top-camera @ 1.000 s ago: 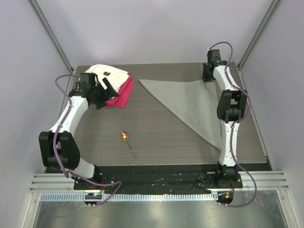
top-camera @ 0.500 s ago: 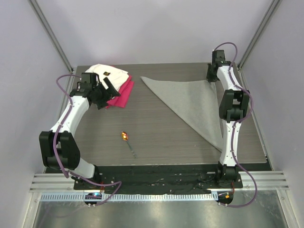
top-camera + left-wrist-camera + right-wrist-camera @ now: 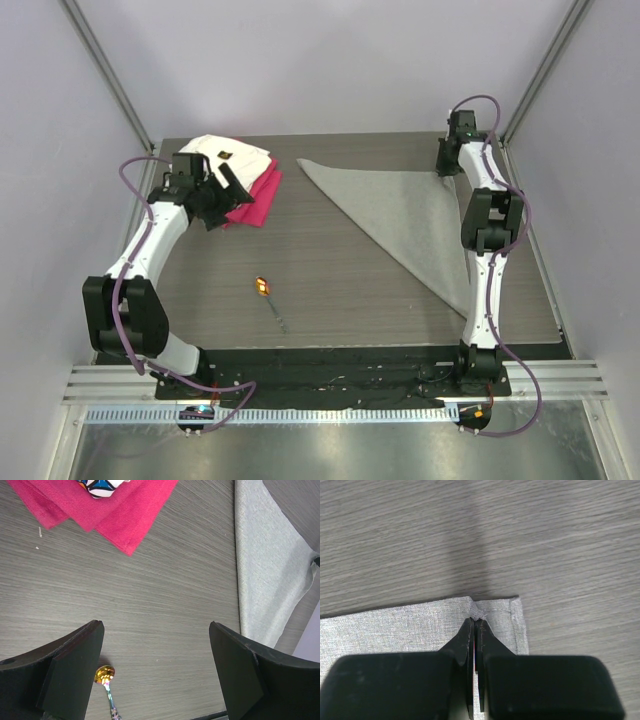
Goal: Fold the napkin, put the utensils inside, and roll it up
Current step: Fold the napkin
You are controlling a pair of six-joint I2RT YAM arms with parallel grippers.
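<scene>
The napkin (image 3: 400,215), a triangle at 2 o'clock on the table (image 3: 330,265), has crept toward 1 o'clock, its far corner pinched by the right gripper (image 3: 474,624), which is probably squaring the fold, while the left gripper (image 3: 155,626) hangs spread-jawed at 10 o'clock.

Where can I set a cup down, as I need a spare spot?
Bare table runs between the magenta cloth and the napkin, down to the utensil. The far-left corner is crowded: white cloth, magenta cloth, left gripper.
</scene>
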